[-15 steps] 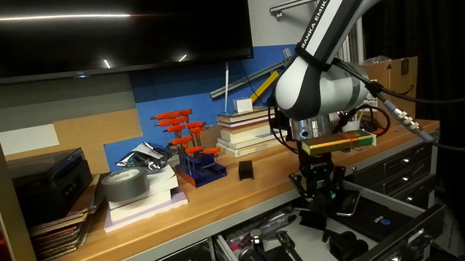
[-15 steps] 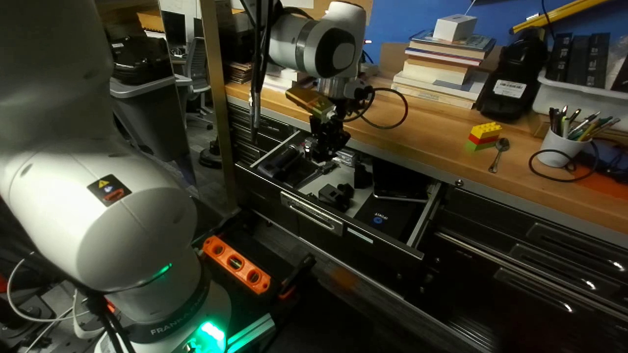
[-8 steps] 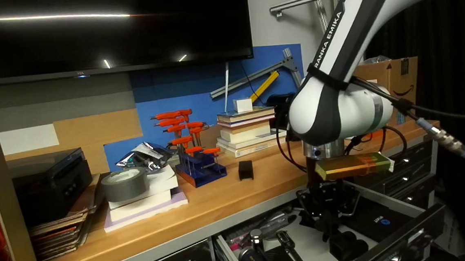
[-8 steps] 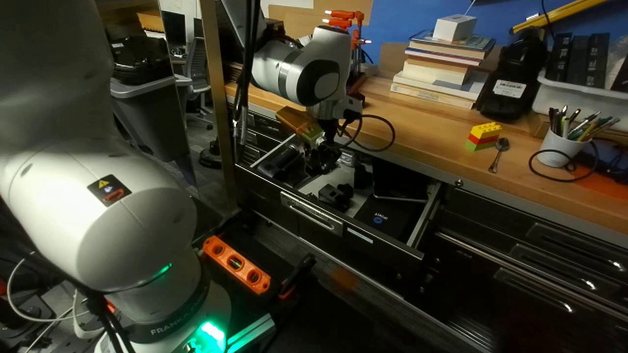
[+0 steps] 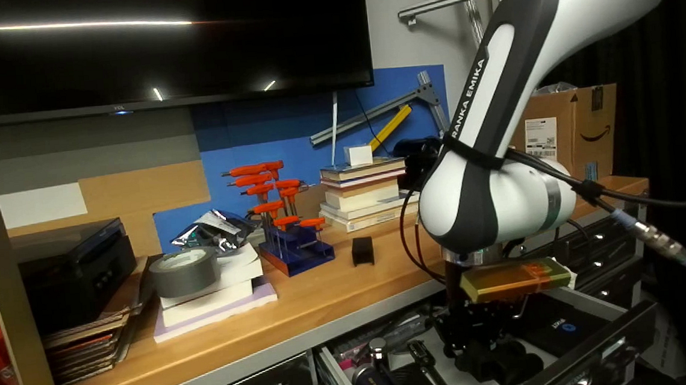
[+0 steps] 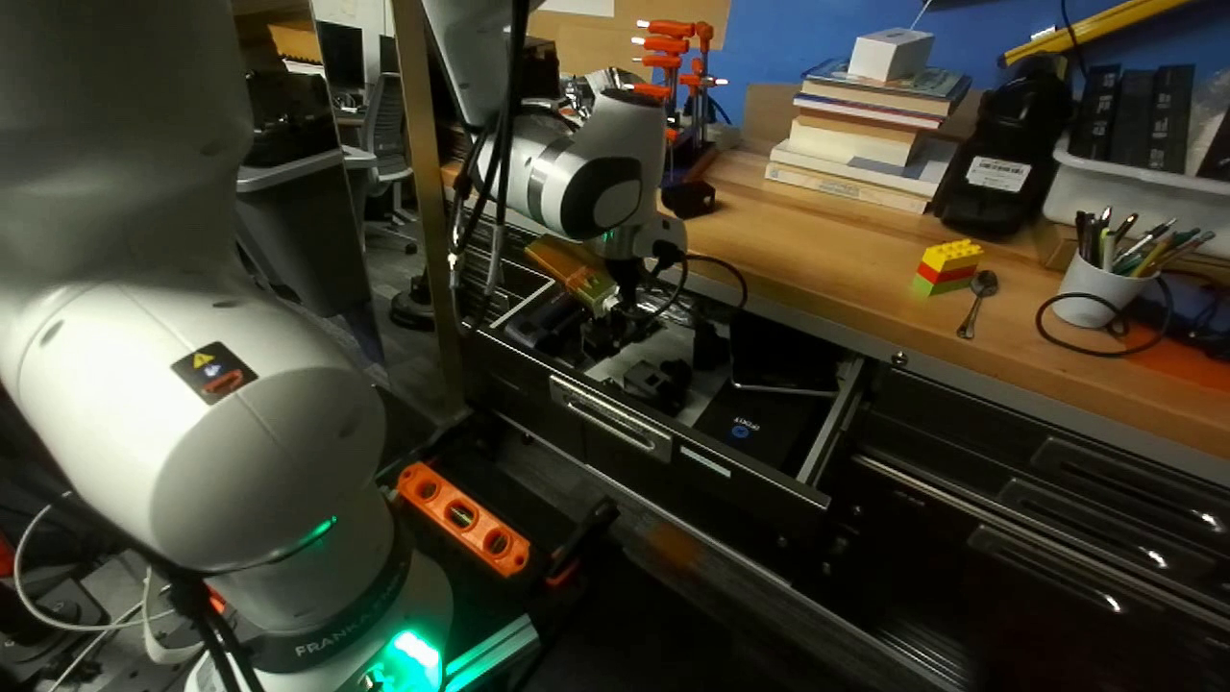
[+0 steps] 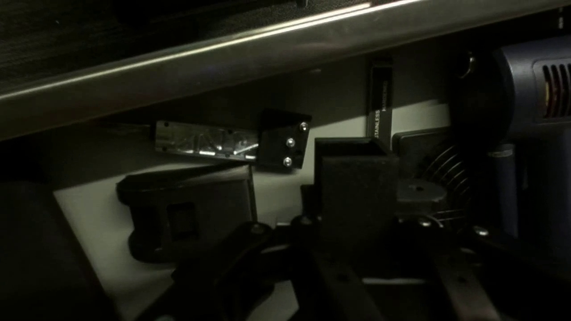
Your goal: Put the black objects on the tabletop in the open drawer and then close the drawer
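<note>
One small black block [image 5: 363,251] stands on the light-brown wooden tabletop [image 5: 314,297], also visible in an exterior view [image 6: 689,199]. The drawer [image 6: 519,377] is pulled open below the tabletop. My gripper [image 6: 603,338] is low inside the drawer, towards its far-left part in that view. In the wrist view my gripper [image 7: 359,214] is shut on a dark hollow black block [image 7: 357,187], close above the drawer's contents. Another black block [image 7: 192,209] lies on the drawer floor beside it, also seen in an exterior view [image 6: 653,383]. The fingertips are very dark.
The drawer holds a dark blue tool [image 7: 535,89], a caliper [image 7: 209,140] and a black iFixit box [image 6: 745,423]. The drawer's front edge [image 7: 200,58] runs close by. Red-handled hex keys [image 5: 268,207], stacked books [image 5: 361,197] and grey tape [image 5: 184,273] stand on the tabletop.
My gripper has come down into the drawer with the black block, moving towards the drawer front. The tabletop block has come into sight behind the arm in an exterior view.
</note>
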You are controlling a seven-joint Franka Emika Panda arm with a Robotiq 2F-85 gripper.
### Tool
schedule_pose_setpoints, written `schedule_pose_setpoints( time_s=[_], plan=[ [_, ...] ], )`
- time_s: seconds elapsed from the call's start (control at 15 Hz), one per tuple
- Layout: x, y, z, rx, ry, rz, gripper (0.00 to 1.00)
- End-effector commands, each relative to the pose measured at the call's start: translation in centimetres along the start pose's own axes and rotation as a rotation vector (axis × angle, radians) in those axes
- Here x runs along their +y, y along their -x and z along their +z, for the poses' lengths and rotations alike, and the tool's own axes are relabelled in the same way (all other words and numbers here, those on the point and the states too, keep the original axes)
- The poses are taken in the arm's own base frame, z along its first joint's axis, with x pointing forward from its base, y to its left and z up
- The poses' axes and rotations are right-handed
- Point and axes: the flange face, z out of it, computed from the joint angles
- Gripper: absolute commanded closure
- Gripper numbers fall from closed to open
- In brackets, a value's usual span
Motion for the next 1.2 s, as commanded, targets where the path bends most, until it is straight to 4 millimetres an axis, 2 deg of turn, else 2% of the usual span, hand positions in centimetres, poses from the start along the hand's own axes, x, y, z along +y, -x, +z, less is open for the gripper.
schedule_pose_setpoints(
  time_s=[0.0,0.47,0.53,0.6,0.93,1.13],
  plan=[
    [-0.2,0.4,1.1,0.007,-0.024,-0.007,0.76],
    [0.1,0.5,2.7,-0.004,-0.04,0.002,0.76],
    [0.2,0.5,2.7,-0.007,-0.036,0.019,0.4],
    [0.3,0.5,2.7,-0.004,-0.04,0.015,0.39],
    [0.7,0.5,2.1,0.023,-0.031,0.03,0.03],
    [0.4,0.5,0.2,0.04,-0.031,0.019,0.0]
  ],
)
